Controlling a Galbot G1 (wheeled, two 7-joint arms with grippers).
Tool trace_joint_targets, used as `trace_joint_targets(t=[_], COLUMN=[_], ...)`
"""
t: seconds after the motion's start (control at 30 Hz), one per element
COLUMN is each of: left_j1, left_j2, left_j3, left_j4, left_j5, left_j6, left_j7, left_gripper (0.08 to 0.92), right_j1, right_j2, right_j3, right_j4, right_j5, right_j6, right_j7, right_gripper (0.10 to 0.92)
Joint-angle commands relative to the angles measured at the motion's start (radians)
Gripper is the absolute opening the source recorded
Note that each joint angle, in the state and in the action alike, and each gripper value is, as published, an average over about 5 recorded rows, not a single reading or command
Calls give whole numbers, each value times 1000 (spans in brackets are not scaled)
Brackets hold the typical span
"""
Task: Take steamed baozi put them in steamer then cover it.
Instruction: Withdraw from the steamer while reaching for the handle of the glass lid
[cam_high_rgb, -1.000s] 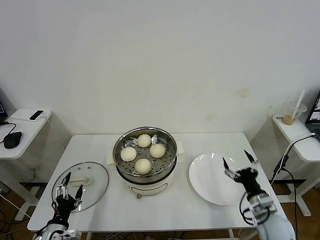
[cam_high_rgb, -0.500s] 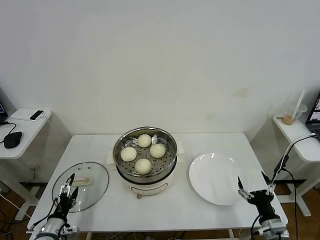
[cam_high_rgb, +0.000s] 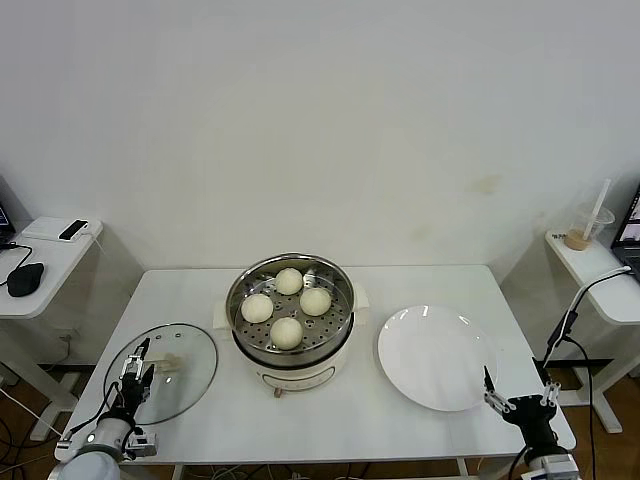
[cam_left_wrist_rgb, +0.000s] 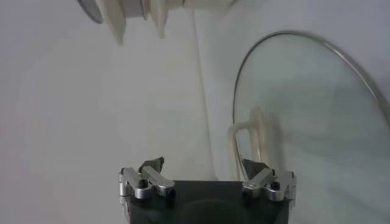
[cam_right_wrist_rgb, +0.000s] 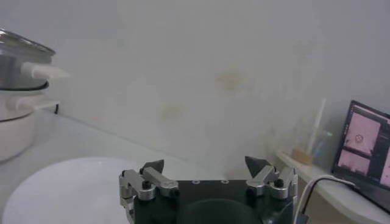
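Four steamed baozi (cam_high_rgb: 287, 306) in uncovered steamer (cam_high_rgb: 290, 312), cover (cam_high_rgb: 161, 372) flat on desk (cam_high_rgb: 400, 420), left tool (cam_high_rgb: 135, 366) released above it, right tool (cam_high_rgb: 517, 384) released beside plate (cam_high_rgb: 436, 356).

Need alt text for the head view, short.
Four steamed baozi sit in the uncovered steamer mid-table. The glass cover lies on the table to the robot's left under the open left end effector; an empty white plate lies to the right, with the open right end effector at the table's near right corner.

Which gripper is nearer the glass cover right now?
Left. The left gripper is open at the near edge of the cover, just short of its handle. The right gripper is open across the table, at the near right corner beside the white plate.
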Motion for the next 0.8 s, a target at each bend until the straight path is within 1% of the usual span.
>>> trace_joint_targets(t=[0.03,0.5,0.7,0.8], left_j1=[-90,-160,-167,-162], left_j2=[6,-1,-6,-7], left_j3=[13,36,37,36], left_j4=[84,155,168,166], left_j5=[15,0,-5,-10], left_j6=[-2,-7,-13,-16], left_j7=[-1,2,-4,-6], left_gripper=[823,823,823,787], right_j1=[-17,-20,-20,-19], right_j2=[11,16,17,16], right_j3=[11,9,6,5], right_j4=[0,-8,-10,-12], right_j5=[-7,-15,-16,-16], right_j6=[5,10,12,12], right_j7=[1,-2,-2,-2], right_gripper=[823,823,823,823])
